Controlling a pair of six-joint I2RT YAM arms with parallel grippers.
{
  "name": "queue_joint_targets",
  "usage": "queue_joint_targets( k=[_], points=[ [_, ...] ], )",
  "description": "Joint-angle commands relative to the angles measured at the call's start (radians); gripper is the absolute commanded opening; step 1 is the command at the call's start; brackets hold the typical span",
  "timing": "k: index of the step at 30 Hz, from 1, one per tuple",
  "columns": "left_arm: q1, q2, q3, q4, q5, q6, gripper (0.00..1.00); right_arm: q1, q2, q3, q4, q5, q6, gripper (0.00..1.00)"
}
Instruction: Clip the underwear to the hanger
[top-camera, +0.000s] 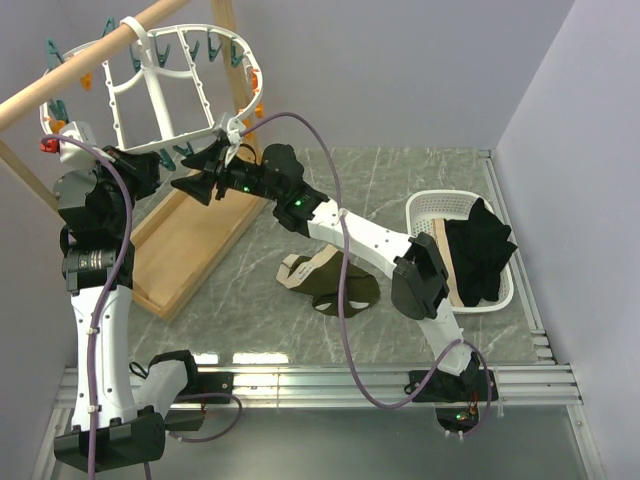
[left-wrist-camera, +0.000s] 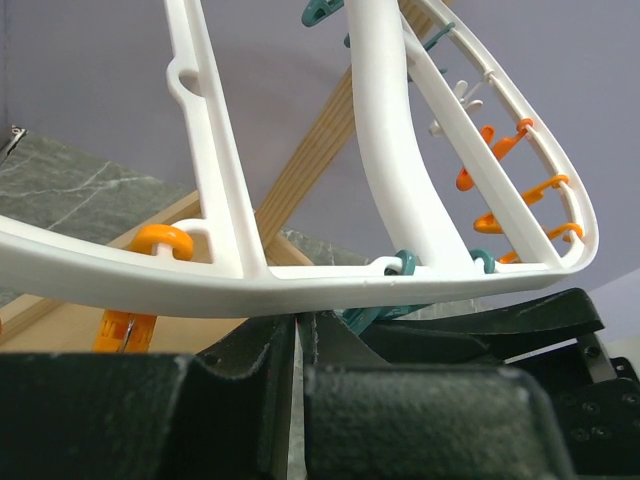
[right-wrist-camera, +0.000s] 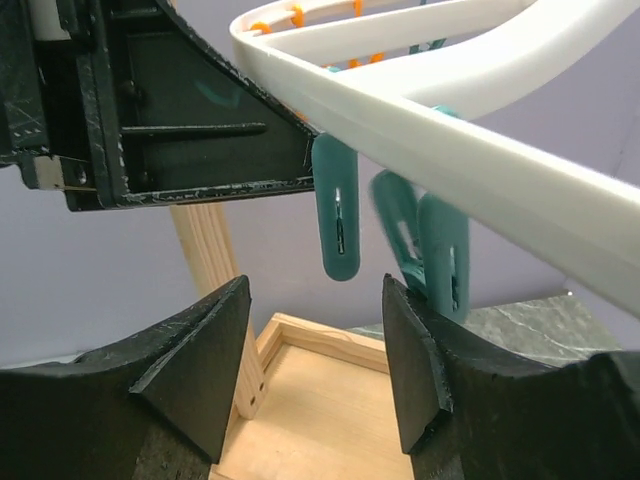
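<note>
Underwear lies flat on the table, near centre, pale lining showing at its left end; neither arm touches it. It is well apart from the hanger, which hangs far left from a wooden pole over a wooden tray. Right of it is a white basket with a black garment and a tan cloth. Both arms reach to the hanger's lower rim — left gripper from the left, right gripper from the right.

Left wrist: fingers are pressed almost together, only a thin slit between them, tips right under the white rim. Whether anything is pinched in the slit I cannot tell. Orange clips and a teal one hang off the frame.

Right wrist: fingers stand well apart and hold nothing. A teal clip dangles from the rim just above the gap, with more teal clips close to the right finger. The left gripper's dark body fills the upper left, close beside that clip — contact is unclear.
</note>
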Motion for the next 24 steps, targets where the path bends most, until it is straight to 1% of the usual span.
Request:
queue_joint_targets(
  k=[1, 8, 14, 19, 22, 23, 24],
  points=[
    [0.003, -0.019, 0.032, 0.005, 0.028, -0.008, 0.06, 0.017, 0.022, 0.057, 0.049, 0.023, -0.027, 0.62],
    [0.003, -0.023, 0.026, 0.003, 0.040, -0.008, 0.06, 0.016, 0.053, 0.115, 0.057, 0.060, -0.047, 0.62],
    [0.003, -0.023, 0.021, -0.002, 0.049, -0.008, 0.06, 0.019, 0.069, 0.140, 0.057, 0.072, -0.047, 0.58],
    [0.005, -0.023, 0.024, -0.008, 0.060, -0.008, 0.05, 0.023, 0.080, 0.157, 0.043, 0.086, -0.059, 0.49],
    [0.003, -0.023, 0.024, -0.015, 0.066, -0.011, 0.06, 0.025, 0.082, 0.167, 0.032, 0.090, -0.071, 0.41],
    [0.003, -0.024, 0.023, -0.015, 0.069, -0.012, 0.06, 0.029, 0.082, 0.167, 0.029, 0.095, -0.080, 0.38],
    [0.003, -0.027, 0.021, -0.015, 0.069, -0.017, 0.07, 0.028, 0.083, 0.170, 0.024, 0.098, -0.086, 0.28]
  ],
)
